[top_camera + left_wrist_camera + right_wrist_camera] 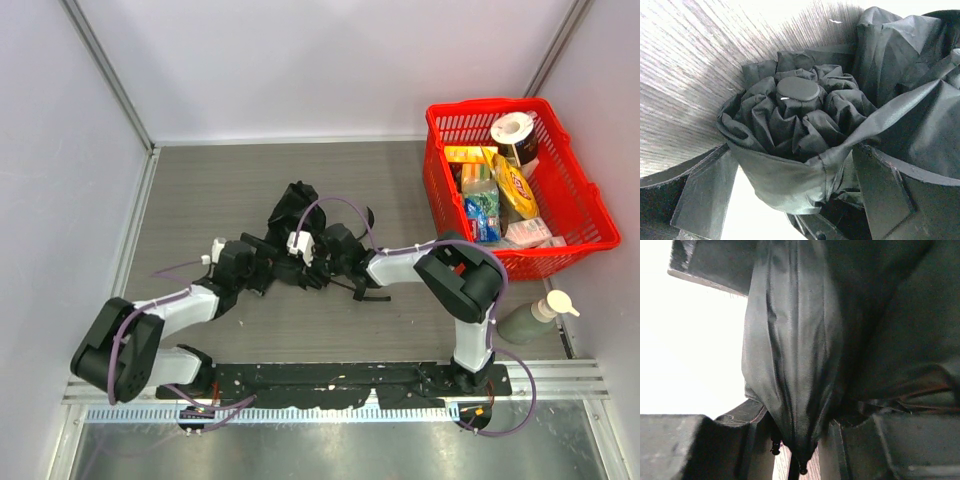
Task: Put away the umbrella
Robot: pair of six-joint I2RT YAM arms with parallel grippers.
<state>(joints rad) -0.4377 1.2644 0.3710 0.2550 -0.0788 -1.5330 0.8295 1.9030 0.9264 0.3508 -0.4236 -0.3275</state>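
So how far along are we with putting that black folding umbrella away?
Partly there. Done: the black fabric folding umbrella is collapsed, its canopy bunched around the round black cap. In hand: the right gripper pinches a fold of canopy; the left gripper stands open around the cap end. Left: the folds are loose, not wrapped, and the umbrella lies on the grey table, not stowed.

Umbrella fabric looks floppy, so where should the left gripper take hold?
Probably the umbrella at its pleated bundle just behind the round cap, with the left gripper coming end-on, a finger each side. Folds there are gathered tight; the canopy elsewhere hangs loose.
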